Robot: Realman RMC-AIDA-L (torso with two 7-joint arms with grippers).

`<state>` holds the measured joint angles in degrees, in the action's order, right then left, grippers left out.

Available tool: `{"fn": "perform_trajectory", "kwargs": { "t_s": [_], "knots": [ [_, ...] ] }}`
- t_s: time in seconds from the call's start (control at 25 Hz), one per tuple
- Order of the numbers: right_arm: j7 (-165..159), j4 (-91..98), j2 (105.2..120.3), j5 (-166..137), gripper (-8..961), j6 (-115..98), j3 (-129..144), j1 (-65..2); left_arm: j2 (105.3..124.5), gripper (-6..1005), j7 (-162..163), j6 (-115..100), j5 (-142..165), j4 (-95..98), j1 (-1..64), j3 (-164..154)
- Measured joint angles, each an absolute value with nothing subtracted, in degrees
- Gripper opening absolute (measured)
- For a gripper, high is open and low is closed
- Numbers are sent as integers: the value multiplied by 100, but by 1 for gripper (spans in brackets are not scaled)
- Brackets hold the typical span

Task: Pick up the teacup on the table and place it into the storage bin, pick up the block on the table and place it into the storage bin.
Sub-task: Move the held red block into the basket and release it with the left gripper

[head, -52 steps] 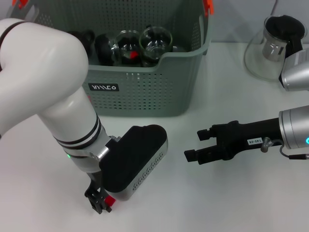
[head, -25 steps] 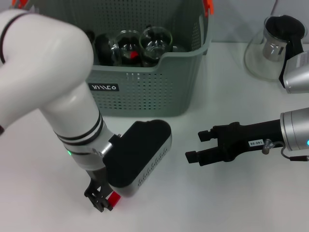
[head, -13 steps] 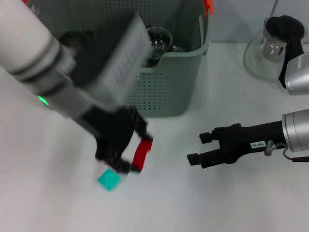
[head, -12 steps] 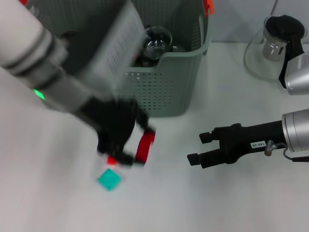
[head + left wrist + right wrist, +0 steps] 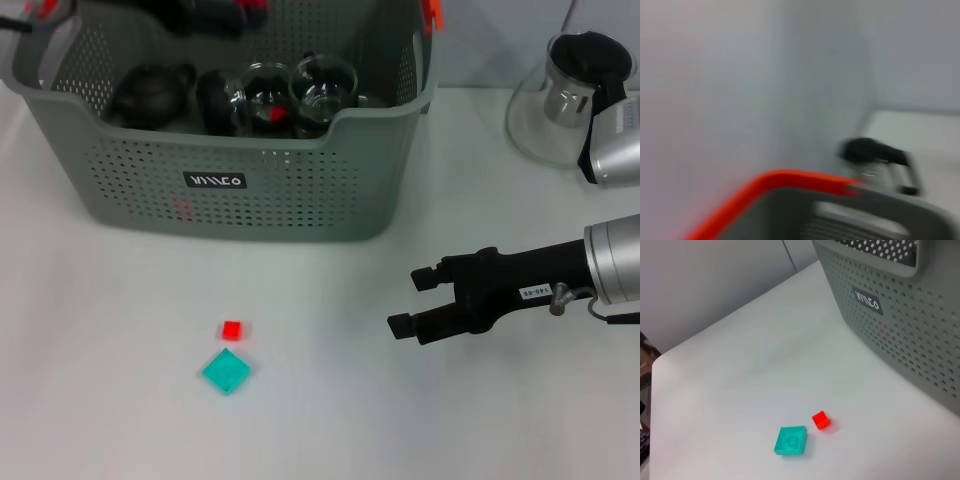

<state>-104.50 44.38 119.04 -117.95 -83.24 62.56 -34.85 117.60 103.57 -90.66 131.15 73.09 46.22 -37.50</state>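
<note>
The storage bin point(image 5: 270, 190), grey-green and perforated with a black label, stands at the back of the white table point(image 5: 120, 400), its far end cut off by the frame edge; inside it, partly screened by the walls, sit two glass teacups point(image 5: 322, 85), a dark teapot point(image 5: 150, 88) and another dark vessel whose shape is hard to read; something small and red shows through one cup, but what it is cannot be told. On the open table in front of the bin lie a small red block point(image 5: 232, 329) and, just beside it on the near side, a flat teal block point(image 5: 227, 371), neither touched by anything. The left gripper point(image 5: 205, 15) is only a dark, red-tinged shape cut off at the top edge above the bin's far side; it is partly open and most likely holding something, and its own wrist view is a blur of grey wall and an orange-edged rim. The right gripper point(image 5: 415, 298) hovers low over the table, well apart from the blocks, its jaws spread and empty; behind its arm stands a glass pitcher point(image 5: 555, 100) with a black lid.
</note>
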Motion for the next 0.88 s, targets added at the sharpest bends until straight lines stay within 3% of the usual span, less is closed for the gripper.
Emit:
{"fn": "perform_trajectory", "kwargs": {
  "t_s": [0.16, 0.76, 0.84, 0.88],
  "knots": [
    [-10448, 4434, 11892, -11806, 945, -8325, 6264, -3530, 11455, 662, 10665, -7788, 13122, 6201, 4816, -3796],
    [-10445, 4406, 11882, -11822, 944, -8407, 6286, -3546, 11488, 668, 10972, -6167, 13316, 5569, 4802, -4282],
    [-10422, 4401, 11882, -11821, 944, -8412, 6285, -3530, 11475, 849, 11068, -6134, 13395, 5674, 4789, -4276],
    [-10406, 4399, 11882, -11822, 944, -8411, 6284, -3520, 11472, 854, 11136, -6146, 13432, 5775, 4774, -4267]
  ]
}}
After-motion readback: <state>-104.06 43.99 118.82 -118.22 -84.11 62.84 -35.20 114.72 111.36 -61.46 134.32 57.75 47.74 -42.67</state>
